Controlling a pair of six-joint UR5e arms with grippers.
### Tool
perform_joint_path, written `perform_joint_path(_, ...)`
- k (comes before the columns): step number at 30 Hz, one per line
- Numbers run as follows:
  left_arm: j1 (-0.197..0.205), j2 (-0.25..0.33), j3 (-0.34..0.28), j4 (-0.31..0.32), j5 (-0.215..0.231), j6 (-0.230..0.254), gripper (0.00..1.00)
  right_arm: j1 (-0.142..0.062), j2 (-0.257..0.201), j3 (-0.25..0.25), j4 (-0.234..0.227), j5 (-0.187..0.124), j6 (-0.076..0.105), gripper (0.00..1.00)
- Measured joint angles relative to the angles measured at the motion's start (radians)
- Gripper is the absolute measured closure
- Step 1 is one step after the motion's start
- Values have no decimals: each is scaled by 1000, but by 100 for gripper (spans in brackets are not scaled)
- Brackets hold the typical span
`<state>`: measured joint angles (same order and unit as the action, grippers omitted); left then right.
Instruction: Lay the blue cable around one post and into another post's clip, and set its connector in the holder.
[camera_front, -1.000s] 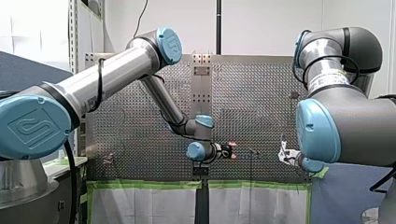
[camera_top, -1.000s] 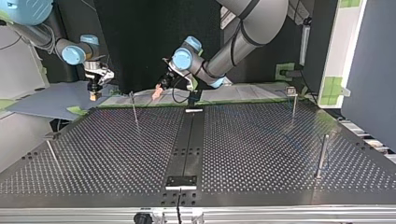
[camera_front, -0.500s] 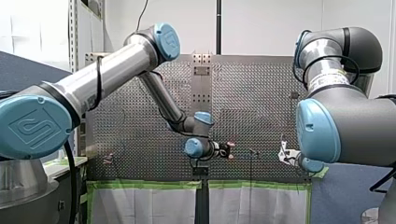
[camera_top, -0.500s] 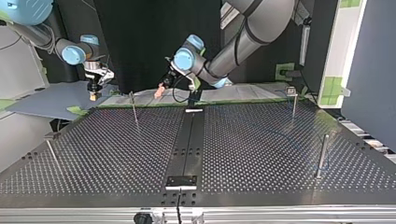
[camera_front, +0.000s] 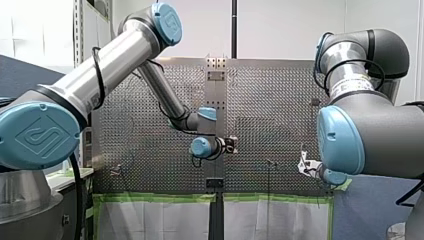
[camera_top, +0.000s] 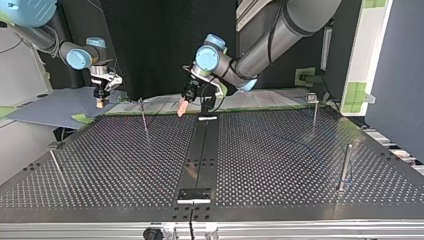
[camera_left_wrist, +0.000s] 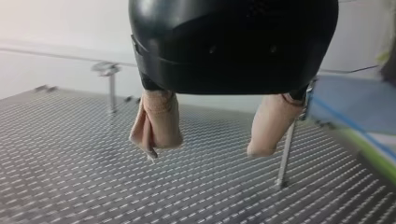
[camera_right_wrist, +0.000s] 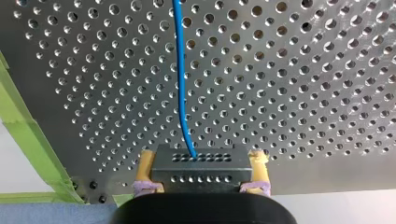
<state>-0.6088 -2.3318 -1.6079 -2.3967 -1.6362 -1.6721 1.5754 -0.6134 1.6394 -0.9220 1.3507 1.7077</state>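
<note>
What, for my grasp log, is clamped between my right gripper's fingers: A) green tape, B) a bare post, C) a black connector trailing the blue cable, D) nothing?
C: the right wrist view shows the black connector between the right gripper's yellow pads, the blue cable running out of it.

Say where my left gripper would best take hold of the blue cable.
Probably the straight run just ahead of the connector, clamped by my right gripper. The blue cable leaves the connector's face as one thin line over the perforated upright panel, so my left gripper, open, should come from the front, jaws straddling it crosswise.
</note>
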Motion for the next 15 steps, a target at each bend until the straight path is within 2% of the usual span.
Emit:
perform_joint_path(5, 3, 58, -58, 58, -57, -58, 0, 0, 0, 0, 2, -1, 2, 100)
perform_joint_path(9, -1, 96, -96, 95, -85, -96, 0, 1, 0, 0, 2, -3, 8, 100)
perform_joint_path(15, -12, 158, -158, 103, -137, -158, 0, 1, 1, 0, 1, -8, 11, 100)
